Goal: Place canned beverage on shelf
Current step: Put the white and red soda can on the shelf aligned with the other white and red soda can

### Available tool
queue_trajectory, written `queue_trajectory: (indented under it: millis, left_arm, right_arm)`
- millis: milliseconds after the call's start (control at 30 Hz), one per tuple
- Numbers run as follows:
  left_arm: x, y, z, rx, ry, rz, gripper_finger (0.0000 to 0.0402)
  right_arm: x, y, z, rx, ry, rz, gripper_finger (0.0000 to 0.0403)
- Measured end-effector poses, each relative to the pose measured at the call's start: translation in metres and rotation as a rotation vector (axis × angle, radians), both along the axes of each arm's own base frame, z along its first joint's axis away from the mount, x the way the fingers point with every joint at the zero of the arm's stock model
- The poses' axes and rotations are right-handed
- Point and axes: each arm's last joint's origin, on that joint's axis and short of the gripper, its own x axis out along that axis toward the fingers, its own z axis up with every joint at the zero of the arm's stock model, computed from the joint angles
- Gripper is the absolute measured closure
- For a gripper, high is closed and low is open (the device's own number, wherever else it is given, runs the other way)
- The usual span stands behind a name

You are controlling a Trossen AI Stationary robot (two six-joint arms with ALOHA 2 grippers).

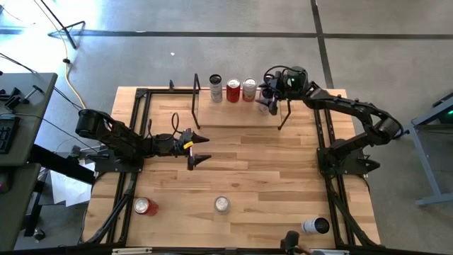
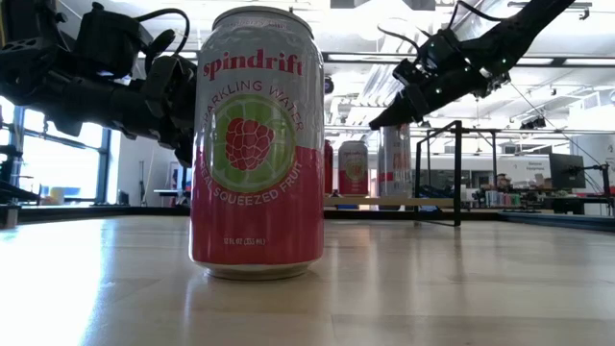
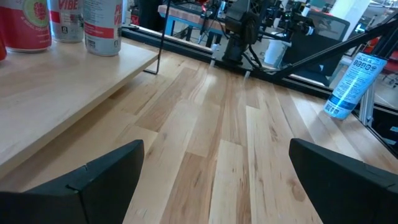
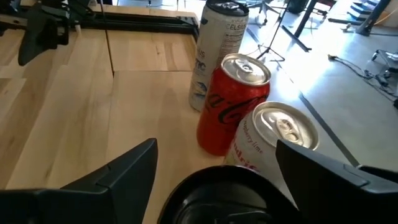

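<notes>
A robotics lab or workshop: a wooden desk [image 1: 241, 163] with black rails stands on a bare concrete floor [image 1: 212, 42], with ceiling strip lights [image 2: 356, 60], loose cables [image 1: 67, 67] and cluttered workbenches [image 2: 509, 197] behind.

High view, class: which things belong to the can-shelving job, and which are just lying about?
Job: shelf; four shelf cans; three table cans; right gripper, open over the shelf; left gripper, open, waiting mid-table.
Lying about: keyboard; yellow cable.

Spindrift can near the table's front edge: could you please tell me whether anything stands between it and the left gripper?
Nothing visible does: only bare tabletop lies between the open left gripper and the Spindrift can.
</notes>
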Motion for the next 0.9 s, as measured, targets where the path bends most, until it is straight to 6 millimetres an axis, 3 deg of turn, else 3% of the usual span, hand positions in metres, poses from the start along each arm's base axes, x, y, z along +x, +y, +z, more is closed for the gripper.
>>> queue_trajectory:
  millis: [633, 767, 900]
  left_arm:
    - [0.000, 0.000, 0.000, 0.000, 0.000, 0.000, 0.0009]
    - [0.000, 0.000, 0.000, 0.000, 0.000, 0.000, 0.0009]
    - [0.000, 0.000, 0.000, 0.000, 0.000, 0.000, 0.0009]
  right_arm:
    - [-0.020, 0.030, 0.047, -0.048, -0.095, -0.075, 0.0098]
    - [-0.029, 0.038, 0.051, -0.071, -0.055, -0.086, 0.0149]
    - [-0.035, 0.042, 0.054, -0.069, -0.032, -0.109, 0.0241]
